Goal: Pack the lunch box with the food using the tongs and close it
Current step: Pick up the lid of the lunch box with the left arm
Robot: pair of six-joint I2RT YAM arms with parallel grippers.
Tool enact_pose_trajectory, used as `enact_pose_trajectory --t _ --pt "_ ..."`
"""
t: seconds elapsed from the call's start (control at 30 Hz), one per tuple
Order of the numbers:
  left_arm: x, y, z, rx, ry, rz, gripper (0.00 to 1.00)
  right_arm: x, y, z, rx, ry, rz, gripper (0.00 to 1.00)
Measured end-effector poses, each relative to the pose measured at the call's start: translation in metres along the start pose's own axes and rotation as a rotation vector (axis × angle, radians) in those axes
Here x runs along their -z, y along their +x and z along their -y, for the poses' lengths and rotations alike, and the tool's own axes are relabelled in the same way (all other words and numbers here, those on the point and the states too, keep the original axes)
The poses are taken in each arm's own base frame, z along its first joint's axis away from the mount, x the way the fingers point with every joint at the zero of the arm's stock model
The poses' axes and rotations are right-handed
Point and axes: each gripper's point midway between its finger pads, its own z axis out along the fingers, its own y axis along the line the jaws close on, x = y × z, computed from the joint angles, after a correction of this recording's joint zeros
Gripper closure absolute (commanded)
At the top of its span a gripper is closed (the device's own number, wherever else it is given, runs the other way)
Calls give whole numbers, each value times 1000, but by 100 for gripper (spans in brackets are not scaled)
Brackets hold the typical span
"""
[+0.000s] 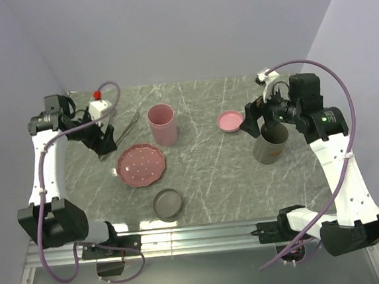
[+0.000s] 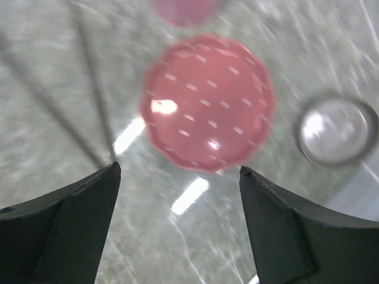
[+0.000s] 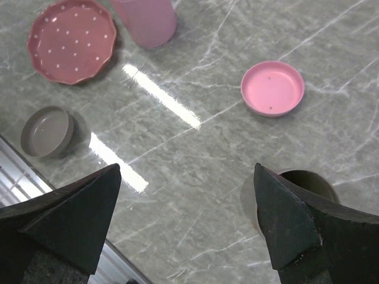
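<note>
The tongs [image 1: 129, 125] lie on the table at the back left, seen as blurred thin arms [image 2: 95, 89] in the left wrist view. My left gripper [image 1: 103, 145] hangs open just left of them, nothing between its fingers [image 2: 177, 171]. The pink dotted plate [image 1: 142, 165] [image 2: 207, 103] looks bare; the food is not in view. A tall pink lunch box pot [image 1: 162, 124] stands open, its pink lid [image 1: 230, 120] [image 3: 272, 89] apart. My right gripper [image 1: 249, 127] [image 3: 186, 171] is open above the table beside an open grey pot [image 1: 269, 147] [image 3: 308, 183].
A grey lid [image 1: 167, 203] [image 3: 46, 131] [image 2: 337, 131] rests near the table's front edge, below the plate. The metal rail of the table edge runs along the front. A white device with a red knob [image 1: 98, 105] sits at the back left.
</note>
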Motion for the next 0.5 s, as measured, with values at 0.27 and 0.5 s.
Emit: enact_pose_trajectory --t 0.27,0.5 --pt "-34 46 117 -213 301 -149 19 -14 28 -3 -50 -31 -71 0" --pt "-42 101 220 -546 542 -218 23 -16 34 -6 -76 -47 -86 0"
